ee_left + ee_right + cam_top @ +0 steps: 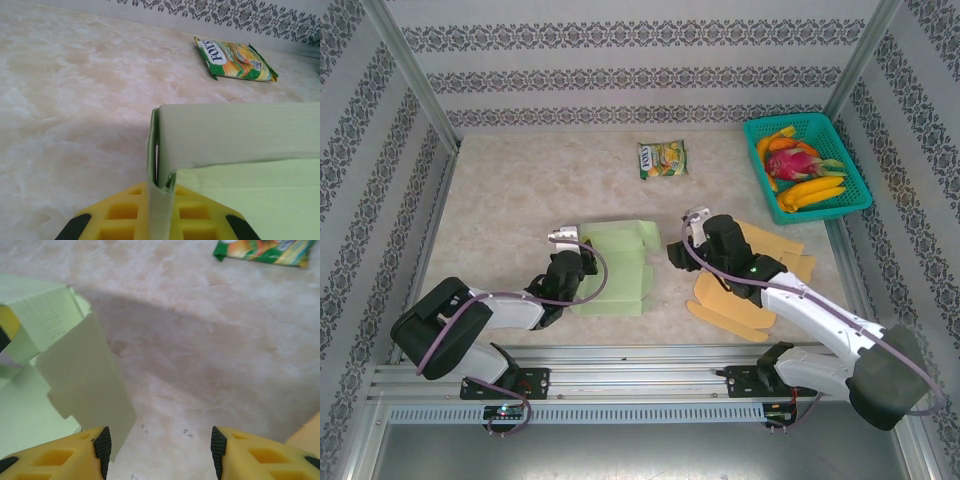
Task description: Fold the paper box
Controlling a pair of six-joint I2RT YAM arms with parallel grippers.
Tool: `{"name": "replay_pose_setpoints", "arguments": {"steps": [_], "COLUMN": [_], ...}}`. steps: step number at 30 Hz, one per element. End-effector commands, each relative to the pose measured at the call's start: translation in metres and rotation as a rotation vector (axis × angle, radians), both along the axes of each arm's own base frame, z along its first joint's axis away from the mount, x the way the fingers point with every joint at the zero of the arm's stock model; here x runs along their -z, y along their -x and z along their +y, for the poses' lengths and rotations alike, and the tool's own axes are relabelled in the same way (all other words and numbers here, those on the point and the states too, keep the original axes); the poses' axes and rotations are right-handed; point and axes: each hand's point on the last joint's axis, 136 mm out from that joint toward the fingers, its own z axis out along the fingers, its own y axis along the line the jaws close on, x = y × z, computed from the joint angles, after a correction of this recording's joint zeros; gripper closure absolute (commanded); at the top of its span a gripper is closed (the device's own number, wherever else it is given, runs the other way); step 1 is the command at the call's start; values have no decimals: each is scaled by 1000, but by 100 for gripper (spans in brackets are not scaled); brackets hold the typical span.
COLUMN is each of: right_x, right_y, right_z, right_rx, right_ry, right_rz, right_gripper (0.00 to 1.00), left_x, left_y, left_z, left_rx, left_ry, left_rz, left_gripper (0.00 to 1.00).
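Note:
The light green paper box [615,268] lies partly flat on the table's middle, with its left wall raised. My left gripper [580,262] is shut on that raised wall at the box's left edge. In the left wrist view the pinched green flap [161,200] stands upright between the yellow fingers [120,215], and a folded panel [235,135] runs off to the right. My right gripper [682,250] hovers just right of the box, open with nothing between its fingers. In the right wrist view [157,450] a loose green flap [85,375] hangs beside the left fingertip [103,442].
Orange flat paper pieces [750,290] lie under and right of the right arm. A snack packet [663,160] lies at the back middle. A teal basket [865,195] of fruit stands at the back right. Patterned walls and metal posts enclose the table.

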Motion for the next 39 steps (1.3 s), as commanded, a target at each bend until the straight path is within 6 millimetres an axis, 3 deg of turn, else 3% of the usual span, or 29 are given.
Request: {"name": "replay_pose_setpoints", "arguments": {"steps": [1, 13, 18, 22, 29, 33, 39], "right_x": [-11, -4, -9, -17, -34, -33, -24], "right_y": [5, 14, 23, 26, 17, 10, 7], "right_z": [25, 51, 59, 50, 13, -7, -3], "right_rx": [-121, -224, -277, -258, -112, -24, -30], "right_ry": [-28, -34, -65, -50, -6, 12, 3], "right_rz": [-27, -21, -19, -44, -133, -150, -101], "right_gripper": [44, 48, 44, 43, 42, 42, 42], "left_x": [-15, -14, -15, -15, -19, -21, -28], "left_y": [-1, 1, 2, 3, 5, 9, 14], "left_z": [2, -2, 2, 7, 14, 18, 7], "left_rx": [8, 37, 25, 9, -3, -2, 74], "left_ry": [37, 60, 51, 45, 48, 64, 87], "left_rz": [-49, -47, -44, -42, -48, -54, -69], "left_gripper": [100, 100, 100, 100, 100, 100, 100]}}
